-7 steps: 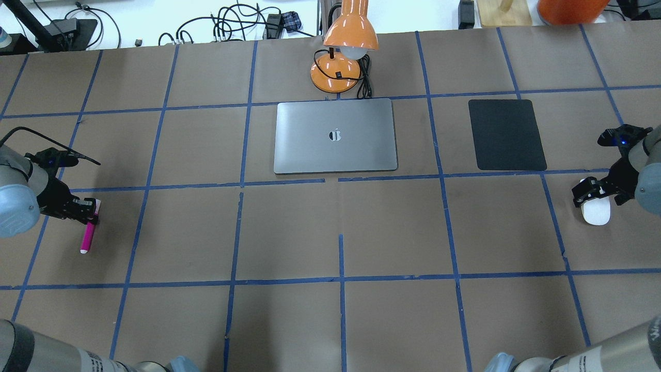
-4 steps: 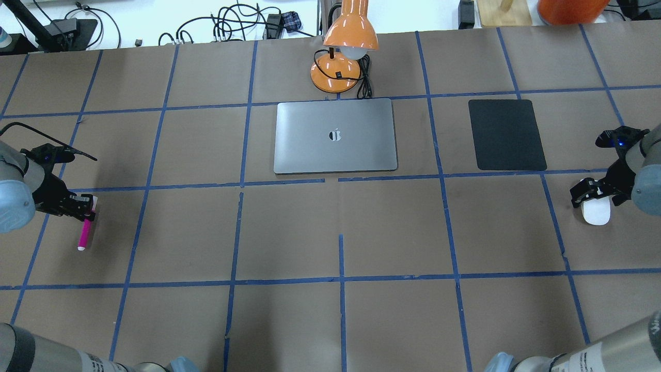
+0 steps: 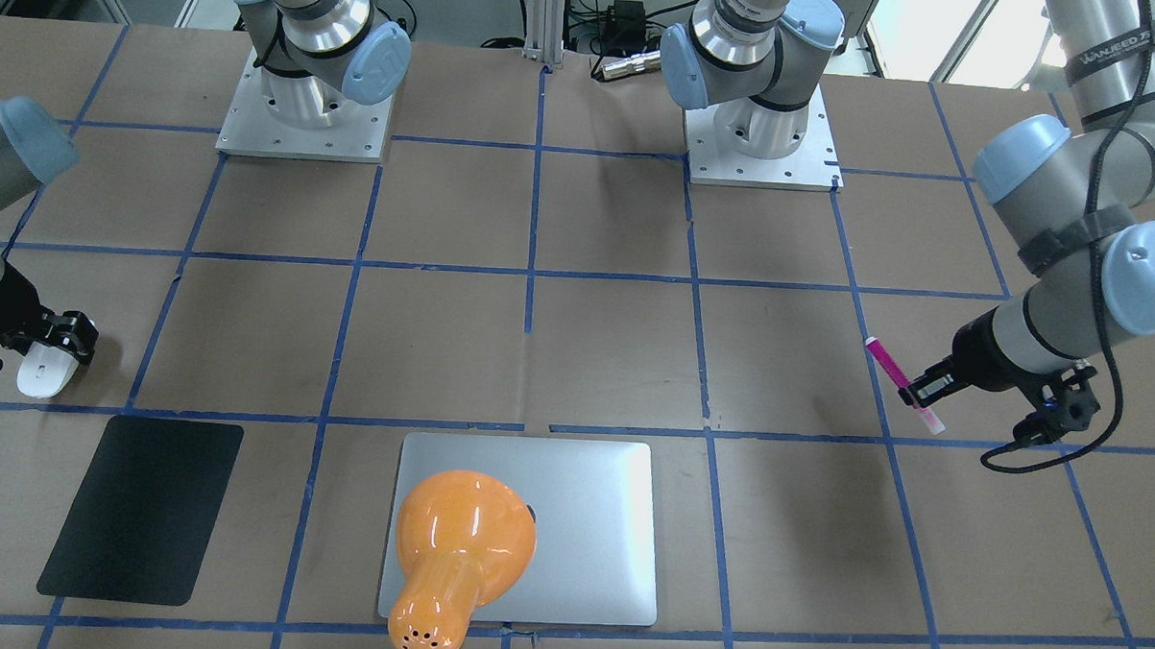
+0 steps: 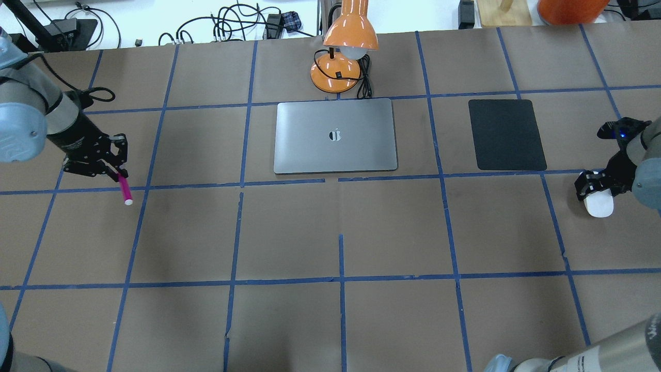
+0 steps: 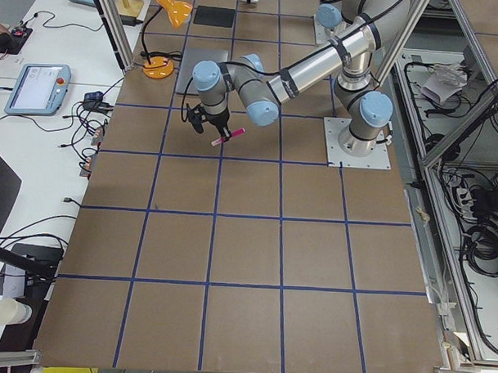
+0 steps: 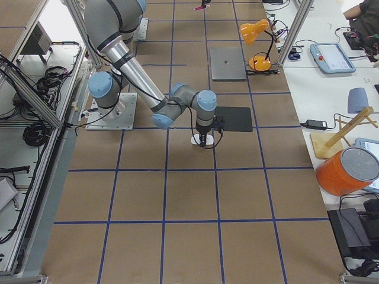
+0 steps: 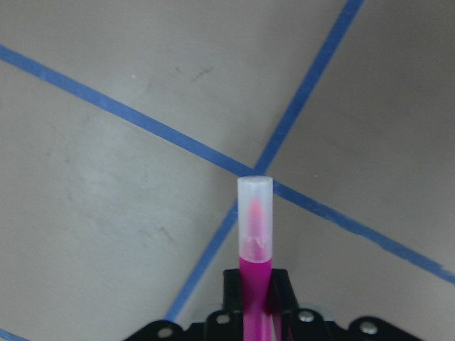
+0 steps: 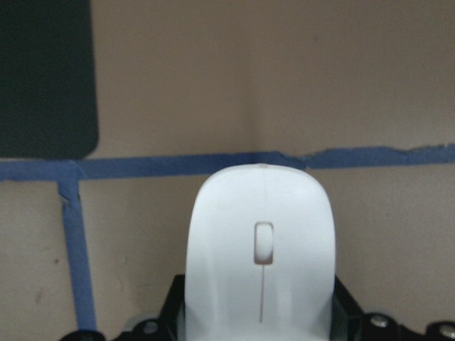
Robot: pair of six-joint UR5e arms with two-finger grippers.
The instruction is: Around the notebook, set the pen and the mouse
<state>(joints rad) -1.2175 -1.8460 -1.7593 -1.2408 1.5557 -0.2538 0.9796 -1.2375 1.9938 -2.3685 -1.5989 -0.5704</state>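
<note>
Two grasps on and nothing placed yet, that's my read.

Front-facing view first: the left gripper is clamped across the pen, which slants out of the jaws well to the side of the notebook. Over on the other side, the right gripper sits on the mouse, near the black mat. The orange lamp hides part of the notebook here.

Overhead view: the pen hangs over a blue tape line, well apart from the notebook's left edge. The mouse is far right, with the mat lying between it and the notebook.

Left side view: the pen is plainly off the table, carried.

Right side view: the mouse is low under the near arm, and I can't tell if it has cleared the surface.

Left wrist view: the fingers pinch the magenta barrel and the pale cap pokes forward.

Right wrist view: the black fingers hug both flanks of the mouse, scroll mark up.

So I judge we're in the carry step. Next I'd bring the mouse onto the mat, then bring the pen in beside the notebook's left edge, lower it flat and let go
</note>
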